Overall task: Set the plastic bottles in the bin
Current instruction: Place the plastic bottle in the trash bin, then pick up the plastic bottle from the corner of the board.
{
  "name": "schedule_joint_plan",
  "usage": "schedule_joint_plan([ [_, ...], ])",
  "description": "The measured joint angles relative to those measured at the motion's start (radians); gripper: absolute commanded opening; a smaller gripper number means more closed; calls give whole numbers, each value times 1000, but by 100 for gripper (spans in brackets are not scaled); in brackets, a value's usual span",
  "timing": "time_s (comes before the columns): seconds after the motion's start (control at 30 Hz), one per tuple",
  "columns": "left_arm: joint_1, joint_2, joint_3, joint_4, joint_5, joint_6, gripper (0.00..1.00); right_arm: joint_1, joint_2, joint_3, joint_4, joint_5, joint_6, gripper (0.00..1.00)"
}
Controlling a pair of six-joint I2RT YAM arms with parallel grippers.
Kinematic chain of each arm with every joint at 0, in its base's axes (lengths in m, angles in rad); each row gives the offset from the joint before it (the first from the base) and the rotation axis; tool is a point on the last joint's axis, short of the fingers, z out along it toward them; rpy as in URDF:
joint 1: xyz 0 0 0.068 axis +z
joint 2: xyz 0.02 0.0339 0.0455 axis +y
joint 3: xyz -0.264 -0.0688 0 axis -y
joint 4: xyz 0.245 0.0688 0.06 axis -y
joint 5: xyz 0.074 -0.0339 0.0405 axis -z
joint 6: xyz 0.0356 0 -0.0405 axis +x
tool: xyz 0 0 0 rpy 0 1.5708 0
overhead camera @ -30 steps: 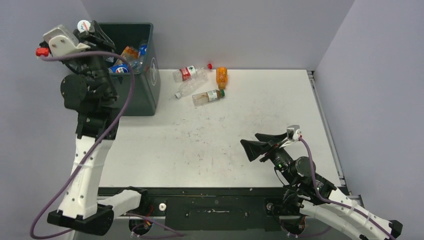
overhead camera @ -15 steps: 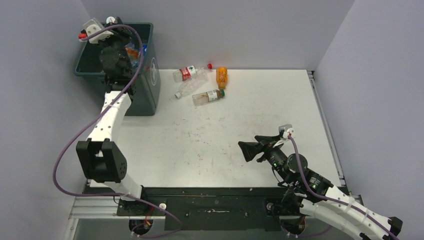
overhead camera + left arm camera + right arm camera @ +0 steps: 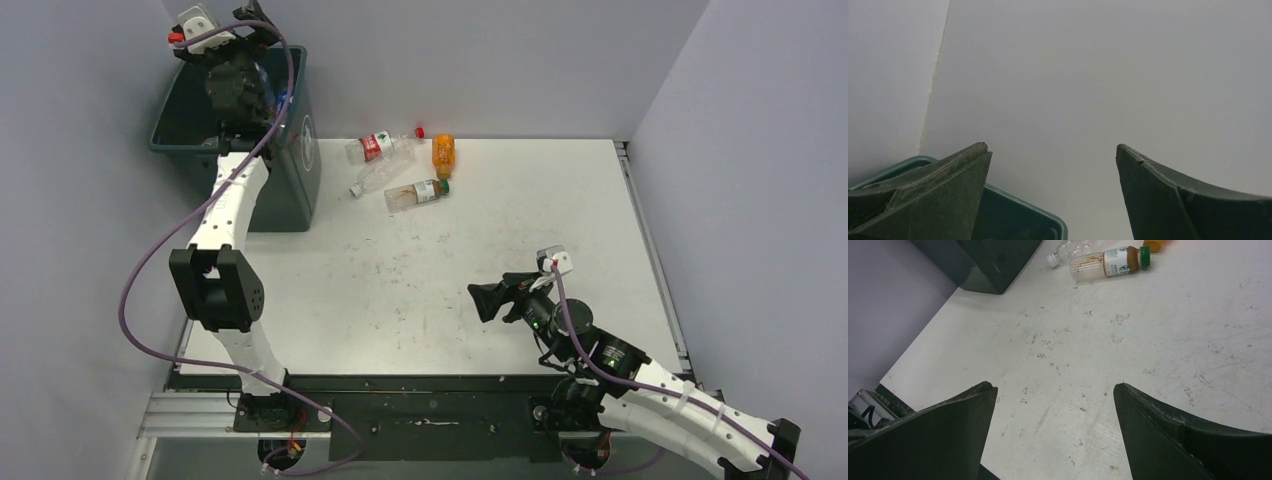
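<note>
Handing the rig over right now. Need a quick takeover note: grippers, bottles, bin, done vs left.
Left gripper: open, empty, above the tall dark green-grey plastic bin.
Right gripper: open, empty, over the white table.
Four plastic bottles lie on the table right of the bin: clear red-label bottle, clear white-cap bottle, orange bottle, clear green-cap bottle.
Done: unclear, as the bin's contents are mostly hidden.
Left: those four go in the bin.
</note>
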Motion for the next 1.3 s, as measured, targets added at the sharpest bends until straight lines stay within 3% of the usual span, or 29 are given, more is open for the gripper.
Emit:
schedule_joint_plan([
  [0.2,-46,-91,-102,8,-40,11,96,0,-13,0,5,6,1,89],
  [0.4,-222,-382,-263,-92,-29,-29,96,0,92,1,103,56,35,90],
  [0.6,-379,-669,-342,-375,69,-119,96,-48,382,55,236,154,137,90],
  [0.93,-404,-911,-747,-825,286,-39,96,-370,933,316,474,18,229,90],
  [1.13,-419,-1111,-1036,-850,336,-28,96,-494,1279,594,471,-141,173,91],
  [1.3,-419,-1236,-1156,-787,323,-52,96,-516,1484,886,396,-212,62,90],
])
